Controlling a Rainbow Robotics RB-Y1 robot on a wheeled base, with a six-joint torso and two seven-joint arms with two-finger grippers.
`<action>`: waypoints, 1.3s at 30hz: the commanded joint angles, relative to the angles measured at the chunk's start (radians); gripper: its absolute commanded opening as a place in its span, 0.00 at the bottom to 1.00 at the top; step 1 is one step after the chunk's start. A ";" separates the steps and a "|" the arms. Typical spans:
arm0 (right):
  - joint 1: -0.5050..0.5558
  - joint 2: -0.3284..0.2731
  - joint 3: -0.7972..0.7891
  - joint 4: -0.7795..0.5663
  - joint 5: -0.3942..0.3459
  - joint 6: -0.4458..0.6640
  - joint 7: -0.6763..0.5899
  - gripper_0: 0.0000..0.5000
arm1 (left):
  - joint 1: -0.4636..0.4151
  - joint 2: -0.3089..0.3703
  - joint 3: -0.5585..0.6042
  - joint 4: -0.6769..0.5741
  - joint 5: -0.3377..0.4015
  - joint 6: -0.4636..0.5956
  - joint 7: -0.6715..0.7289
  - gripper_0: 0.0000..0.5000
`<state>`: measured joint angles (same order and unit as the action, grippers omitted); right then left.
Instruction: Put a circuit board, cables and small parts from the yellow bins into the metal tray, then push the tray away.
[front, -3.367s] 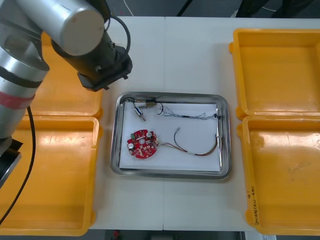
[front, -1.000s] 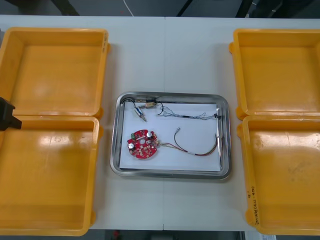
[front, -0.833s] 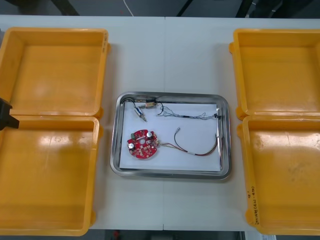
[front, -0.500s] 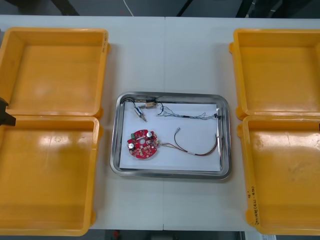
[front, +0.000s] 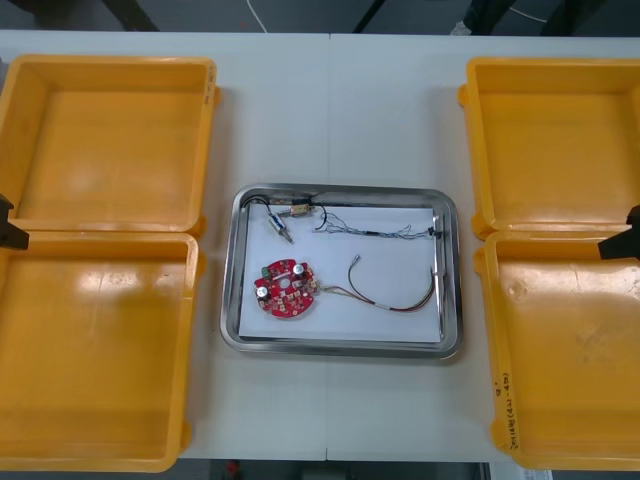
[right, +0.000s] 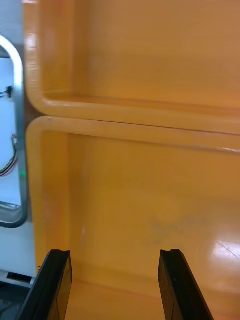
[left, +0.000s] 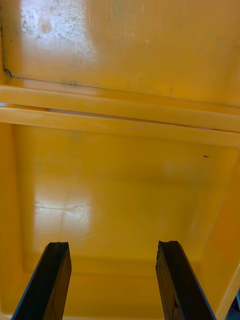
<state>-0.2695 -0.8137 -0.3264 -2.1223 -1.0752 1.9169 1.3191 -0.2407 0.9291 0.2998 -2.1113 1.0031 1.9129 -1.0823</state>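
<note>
The left tool (left: 114, 245) has drawn back to the table's left edge, its fingers apart over the left yellow bins (front: 100, 140). The right tool (right: 114, 251), also apart, now peeks in over the right bins (front: 560, 140). Between them the metal tray (front: 340, 349) sits unmoved, holding the circuit board (front: 285, 288) and cables (front: 395, 303), with open table (front: 330, 110) beyond its far rim.
</note>
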 joint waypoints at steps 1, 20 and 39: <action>-0.146 -0.055 0.136 -0.031 -0.060 0.003 -0.046 1.00 | 0.012 0.047 0.030 -0.029 0.002 0.007 -0.091 1.00; -0.542 0.030 0.745 -0.064 -0.031 0.003 -0.044 1.00 | 0.012 0.047 0.030 -0.029 0.002 0.007 -0.091 1.00; -0.654 0.222 1.153 -0.027 0.181 -0.113 0.028 1.00 | 0.012 0.047 0.030 -0.029 0.002 0.007 -0.091 1.00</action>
<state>-0.8864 -0.6071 0.7739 -2.1453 -0.9186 1.8318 1.3194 -0.2404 0.9297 0.3004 -2.1130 1.0030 1.9132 -1.0823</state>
